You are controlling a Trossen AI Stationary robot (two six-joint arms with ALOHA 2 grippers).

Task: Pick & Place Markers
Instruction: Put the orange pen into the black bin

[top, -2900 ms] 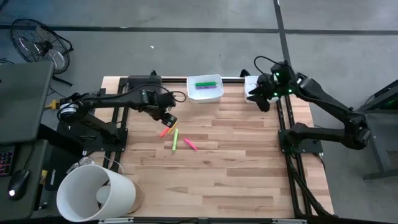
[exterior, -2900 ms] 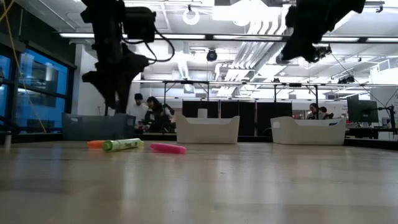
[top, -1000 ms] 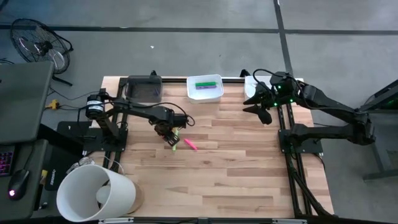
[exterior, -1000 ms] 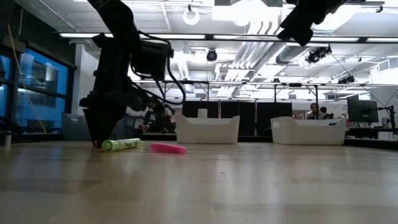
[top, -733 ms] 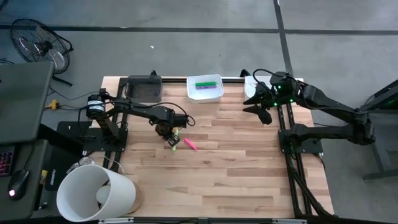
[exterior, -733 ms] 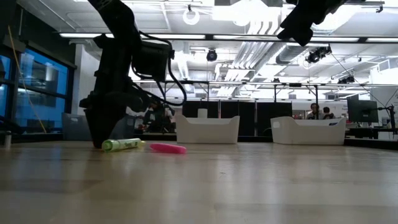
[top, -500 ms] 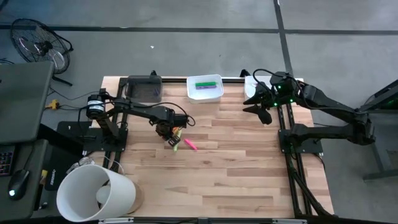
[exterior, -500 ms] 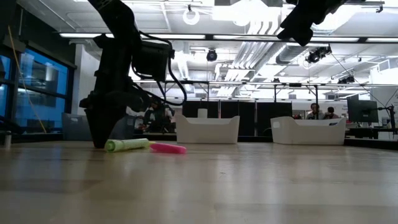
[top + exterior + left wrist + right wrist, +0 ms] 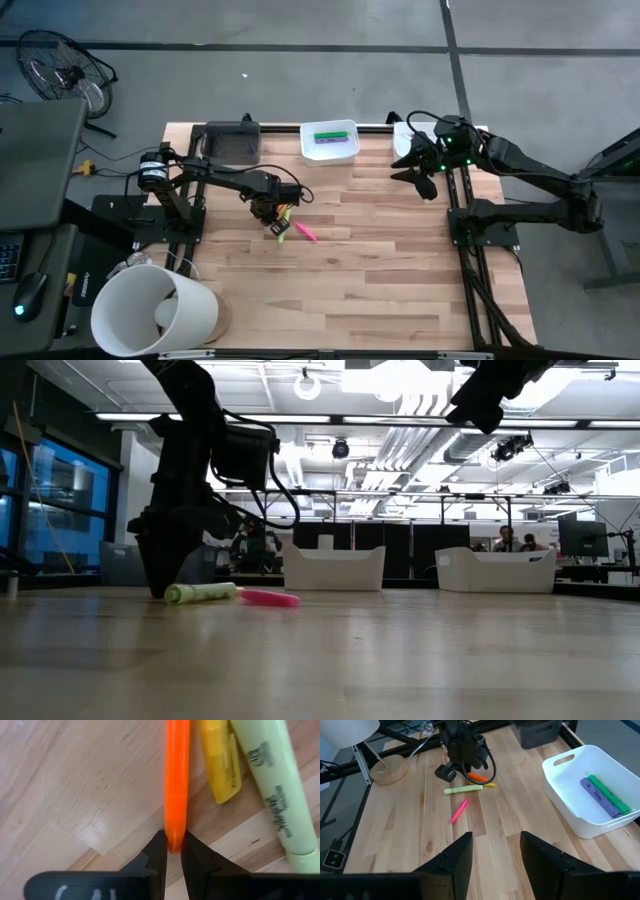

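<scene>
Three markers lie close together on the wooden table: an orange one, a yellow one and a yellow-green one. A pink marker lies a little to their right. My left gripper points down over this group and is shut on the orange marker. A purple and a green marker lie in the white tray at the far edge. My right gripper hangs open, high above the table's far right, holding nothing. My left gripper pinches the orange marker's near end between its two fingertips. The fingers come from above, pointing down, one on each side of the marker. The marker lies flat on the table, stretching away from the fingers.
A dark bin stands at the far left and a second white tray at the far right. A white bucket-like thing sits off the near left corner. The near half of the table is bare wood.
My left gripper has come down to the markers and shut on the orange marker's end. The yellow-green marker beside it has been nudged and has turned slightly on the table.
</scene>
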